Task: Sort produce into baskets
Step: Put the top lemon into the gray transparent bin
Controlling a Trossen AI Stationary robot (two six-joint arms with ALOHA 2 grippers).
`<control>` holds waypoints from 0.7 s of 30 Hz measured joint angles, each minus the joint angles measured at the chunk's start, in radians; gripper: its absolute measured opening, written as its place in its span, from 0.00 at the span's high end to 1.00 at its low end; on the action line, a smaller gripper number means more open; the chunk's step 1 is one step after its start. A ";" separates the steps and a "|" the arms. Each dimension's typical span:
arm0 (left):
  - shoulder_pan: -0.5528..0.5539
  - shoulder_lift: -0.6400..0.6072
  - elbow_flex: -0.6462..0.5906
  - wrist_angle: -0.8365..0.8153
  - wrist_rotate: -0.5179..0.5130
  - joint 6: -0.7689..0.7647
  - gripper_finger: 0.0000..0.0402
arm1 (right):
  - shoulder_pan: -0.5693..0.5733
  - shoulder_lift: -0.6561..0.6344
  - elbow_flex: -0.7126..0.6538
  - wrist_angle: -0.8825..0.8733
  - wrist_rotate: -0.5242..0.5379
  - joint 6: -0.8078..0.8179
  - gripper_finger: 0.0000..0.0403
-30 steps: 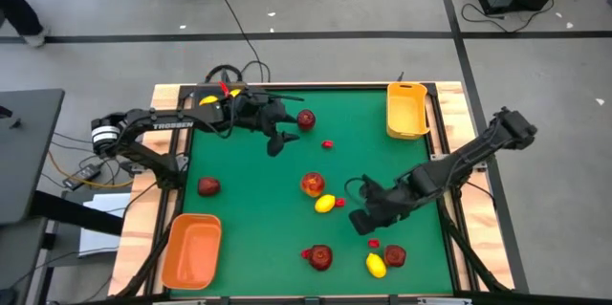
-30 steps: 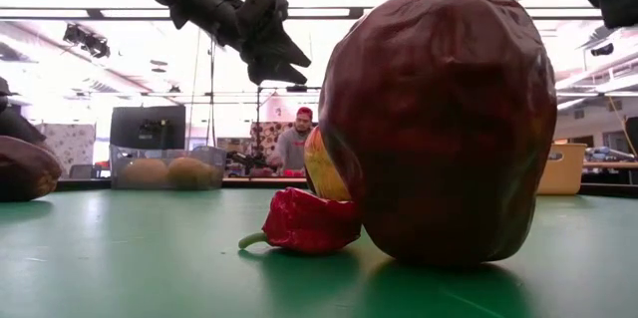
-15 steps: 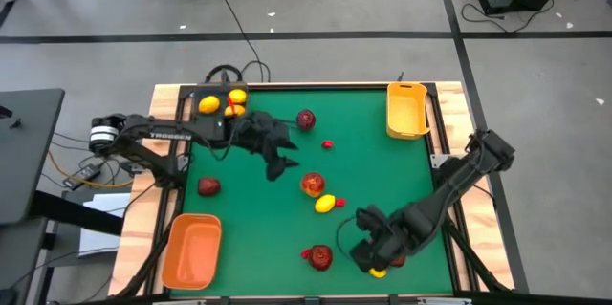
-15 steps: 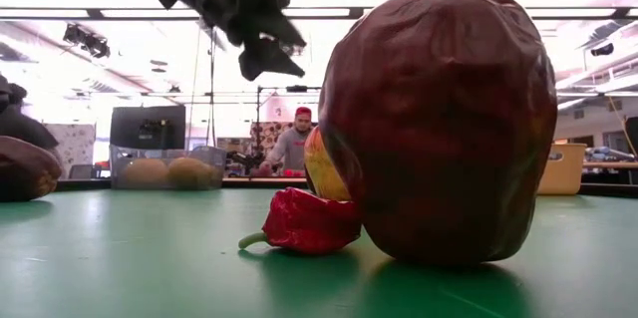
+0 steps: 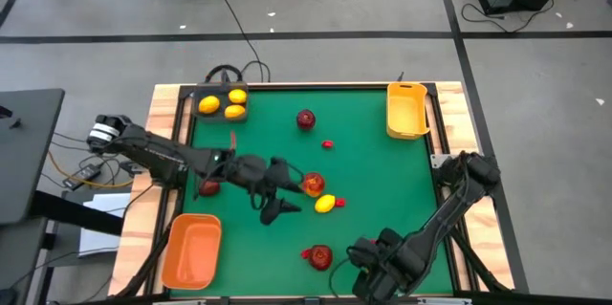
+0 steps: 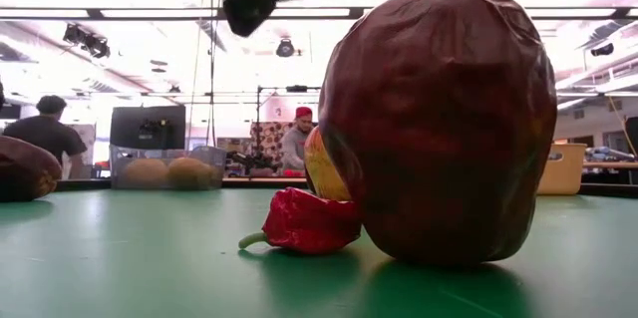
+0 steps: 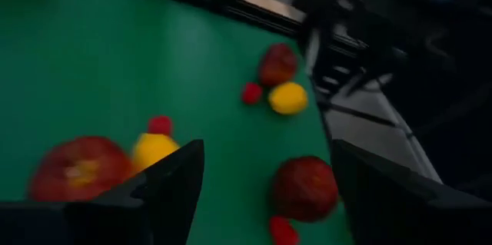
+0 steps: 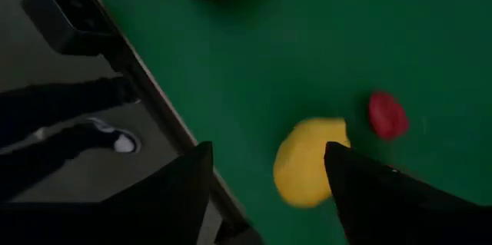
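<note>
high view shows sorting barely begun: dark grey rectangular tray at the far left corner of the green counter holds three small yellow lemon-like fruits. yellow plastic tray at the far right and orange plastic tray with rounded corners at the near left look empty. loose on the counter: dark red round fruit, tiny red piece, red-orange round fruit, yellow lemon, dark red fruit at the left edge, dark red fruit near the front. left pincer hangs mid-counter, fingers spread, holding nothing. right pincer is partly open and empty over the near-right yellow fruit by a small red piece.
</note>
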 joint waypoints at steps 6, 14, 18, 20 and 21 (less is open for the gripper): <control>-0.101 0.004 0.000 -0.038 -0.118 0.049 0.28 | 0.011 0.031 0.004 -0.025 0.110 -0.068 0.37; -0.088 0.127 0.015 -0.016 -0.167 0.028 0.28 | -0.018 0.044 0.004 -0.045 0.111 -0.087 0.37; -0.050 0.238 0.106 -0.032 -0.149 0.041 0.28 | -0.025 0.044 0.004 -0.033 0.097 -0.056 0.37; -0.040 0.286 0.167 -0.072 -0.145 0.085 0.28 | -0.023 0.044 0.004 -0.025 0.097 -0.026 0.37; -0.034 0.310 0.204 -0.108 -0.142 0.110 0.28 | -0.019 0.044 0.005 -0.018 0.097 -0.009 0.37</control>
